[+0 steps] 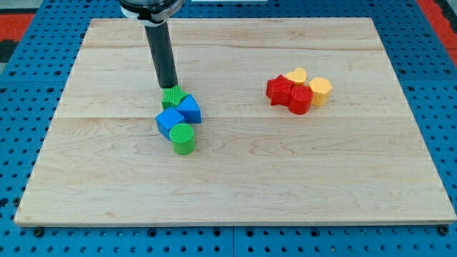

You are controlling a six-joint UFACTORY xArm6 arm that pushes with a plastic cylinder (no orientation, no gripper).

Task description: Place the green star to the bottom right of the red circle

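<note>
The green star [173,98] lies left of the board's middle, at the top of a tight cluster of blocks. My tip [169,87] stands right at the star's top edge, touching it or nearly so. The red circle [300,100] lies far off at the view's right, in a second cluster. The rod comes down from the view's top.
Two blue blocks [190,109] [168,123] press against the star from below, with a green cylinder below them. A red star-like block [279,89], a yellow heart [295,76] and a yellow hexagon [321,91] crowd the red circle. The wooden board [235,193] is rimmed by blue pegboard.
</note>
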